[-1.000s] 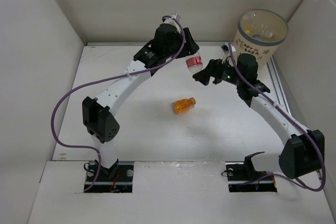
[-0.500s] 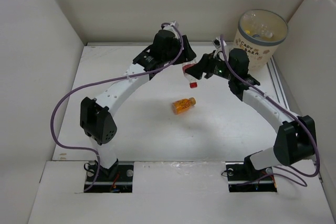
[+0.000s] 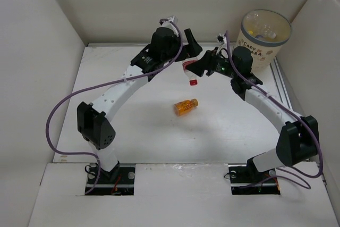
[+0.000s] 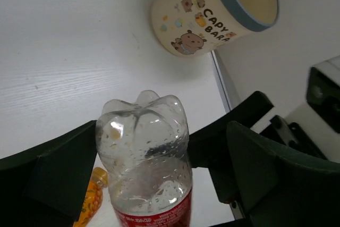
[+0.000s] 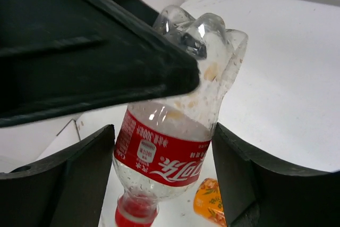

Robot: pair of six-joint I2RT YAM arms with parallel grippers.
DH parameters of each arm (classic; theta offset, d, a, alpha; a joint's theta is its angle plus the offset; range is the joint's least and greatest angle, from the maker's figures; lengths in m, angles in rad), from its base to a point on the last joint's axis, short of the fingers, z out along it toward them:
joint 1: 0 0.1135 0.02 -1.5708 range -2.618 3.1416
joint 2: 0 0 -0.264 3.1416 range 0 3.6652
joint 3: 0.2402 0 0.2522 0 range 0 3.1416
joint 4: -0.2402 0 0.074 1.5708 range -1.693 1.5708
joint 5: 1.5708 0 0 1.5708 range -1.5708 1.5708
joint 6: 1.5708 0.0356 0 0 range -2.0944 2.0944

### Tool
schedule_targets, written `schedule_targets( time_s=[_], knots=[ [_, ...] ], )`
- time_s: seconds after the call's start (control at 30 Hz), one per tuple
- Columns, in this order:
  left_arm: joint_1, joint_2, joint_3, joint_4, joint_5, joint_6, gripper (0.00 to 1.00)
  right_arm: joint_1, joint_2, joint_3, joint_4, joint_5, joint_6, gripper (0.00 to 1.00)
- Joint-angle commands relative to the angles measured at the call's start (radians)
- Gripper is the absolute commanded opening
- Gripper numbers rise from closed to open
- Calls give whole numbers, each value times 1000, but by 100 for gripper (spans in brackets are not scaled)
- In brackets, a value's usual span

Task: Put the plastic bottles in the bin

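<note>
Clear red-labelled plastic bottle [image 5: 162, 150] hung cap-down above the white desk [image 3: 223, 126], right jaws pressed against both sides of its label, left jaws straddled its base, grip not discernible.

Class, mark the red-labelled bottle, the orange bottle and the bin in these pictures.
red-labelled bottle [image 5: 159, 155], right wrist view, on its red label.
orange bottle [image 3: 186, 106], top external view, on its body.
bin [image 4: 175, 17], left wrist view, on its cream side wall.
</note>
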Motion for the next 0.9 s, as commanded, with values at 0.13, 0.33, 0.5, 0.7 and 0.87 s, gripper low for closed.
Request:
schedule_targets(
  time_s=[0.13,0.33,0.5,0.7,0.87],
  knots=[
    [-31,-91,118,89,33,-30,100,-1,11,40,63,-18,37,0],
    [-8,-80,192,14,-53,-30,100,-47,11,30,63,-10,46,0],
    [18,-80,101,66,10,-61,100,-56,20,50,63,-21,64,0],
    [18,-126,58,26,-105,-56,100,-136,-9,86,17,131,64,0],
    [18,-126,13,-28,-163,28,100,-286,20,269,-75,258,64,0]
  ],
)
